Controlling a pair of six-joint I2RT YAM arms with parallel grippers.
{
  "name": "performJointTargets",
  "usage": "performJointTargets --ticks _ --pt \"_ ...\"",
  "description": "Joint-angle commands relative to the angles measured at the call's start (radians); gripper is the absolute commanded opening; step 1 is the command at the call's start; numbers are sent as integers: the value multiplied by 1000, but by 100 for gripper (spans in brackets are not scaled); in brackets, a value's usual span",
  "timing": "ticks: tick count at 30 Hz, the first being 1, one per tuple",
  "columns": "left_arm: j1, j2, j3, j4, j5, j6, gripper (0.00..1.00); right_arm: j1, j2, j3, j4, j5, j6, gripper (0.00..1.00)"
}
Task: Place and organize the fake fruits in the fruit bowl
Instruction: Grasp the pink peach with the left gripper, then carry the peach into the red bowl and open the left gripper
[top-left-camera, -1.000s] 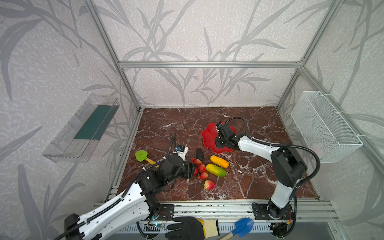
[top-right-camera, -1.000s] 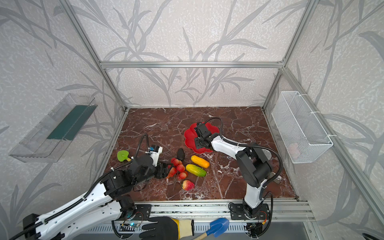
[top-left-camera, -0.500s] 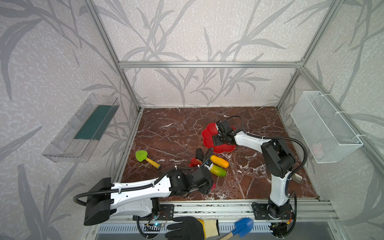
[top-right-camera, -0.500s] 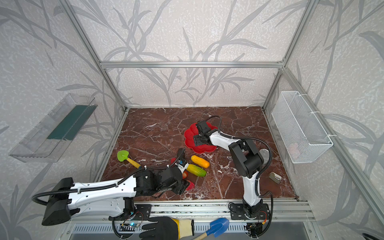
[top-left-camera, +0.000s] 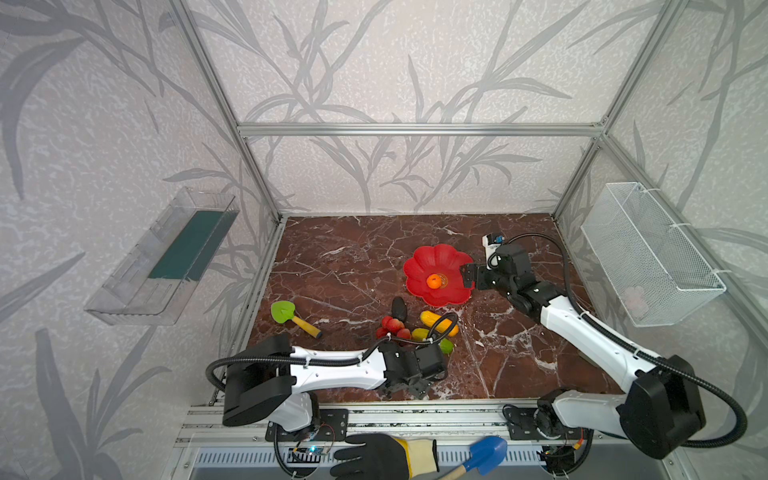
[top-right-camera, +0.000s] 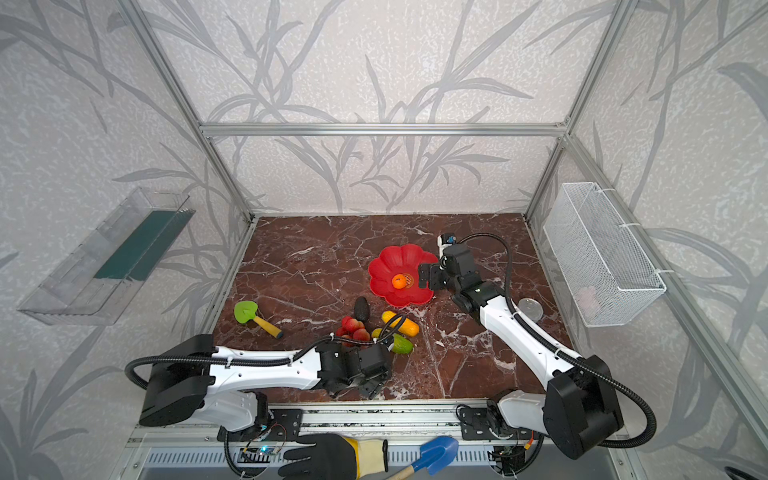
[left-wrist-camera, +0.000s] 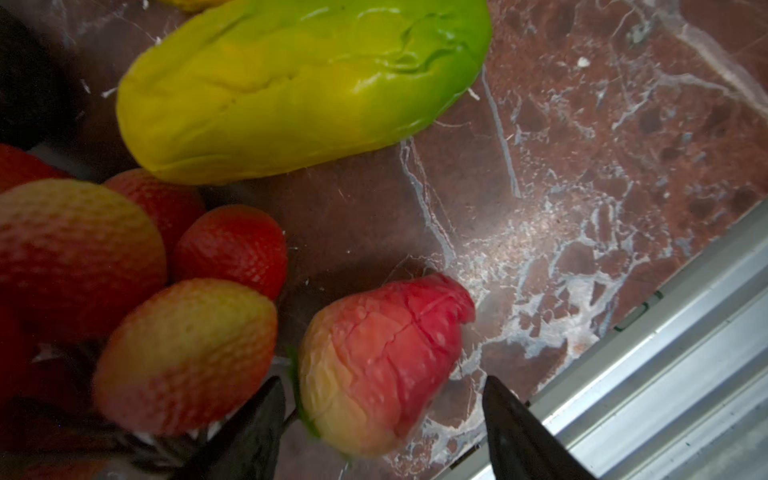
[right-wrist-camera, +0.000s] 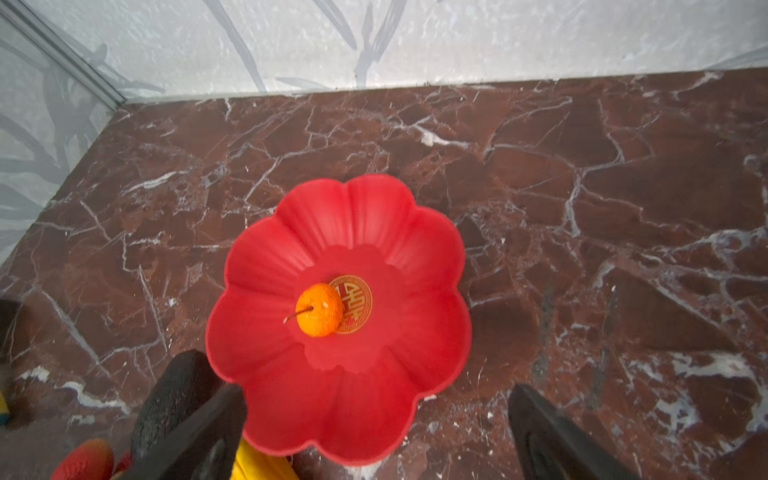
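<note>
The red flower-shaped fruit bowl (top-left-camera: 436, 257) (right-wrist-camera: 353, 224) holds the orange ball (top-left-camera: 433, 281) (right-wrist-camera: 319, 309) beside its gold emblem. My right gripper (top-left-camera: 467, 275) (right-wrist-camera: 376, 390) is open and empty at the bowl's right rim. Near the front lie the blackish oval (top-left-camera: 399, 307), red berries (top-left-camera: 392, 326) (left-wrist-camera: 187, 345), yellow-orange oblong (top-left-camera: 436, 322) and yellow-green oblong (top-right-camera: 399, 344) (left-wrist-camera: 299, 83). My left gripper (left-wrist-camera: 382, 382) is open, its jaws either side of the red-yellow peach (left-wrist-camera: 382, 361) on the floor. In both top views the left arm hides the peach.
A green toy shovel (top-left-camera: 291, 316) lies at the left. An empty glove and a blue shovel (top-left-camera: 486, 455) lie beyond the front rail (left-wrist-camera: 665, 374). A wire basket (top-left-camera: 648, 253) hangs on the right wall and a clear tray (top-left-camera: 166, 257) on the left.
My right gripper opened, left the orange ball in the bowl and drew back to the right rim. My left arm swung to the front and its jaws now straddle the peach.
</note>
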Motion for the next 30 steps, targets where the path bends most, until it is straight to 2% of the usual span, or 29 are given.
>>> performJointTargets --ticks 1,4,8,10,15,17,20,24,30 --pt "1 52 46 -60 -60 4 76 -2 -41 -38 -30 2 3 99" --pt "1 87 53 -42 -37 6 72 -6 -49 -50 -39 7 6 98" --pt "1 67 48 -16 -23 0 51 -12 -57 -57 -44 10 6 98" --pt "1 29 50 -14 -26 9 46 -15 -62 -59 -46 11 7 98" --pt "12 -108 83 -20 -57 27 41 -18 -82 -66 -57 3 7 98" --pt "31 -172 87 34 -76 61 41 -18 -100 -74 -67 -4 9 98" --pt "136 -213 118 135 -2 100 42 -21 -150 -92 -85 -20 9 98" --pt "283 -145 189 263 60 185 42 -22 -232 -126 -114 -51 17 97" --pt "427 154 425 300 203 288 42 -22 -334 -203 -167 -84 13 97"
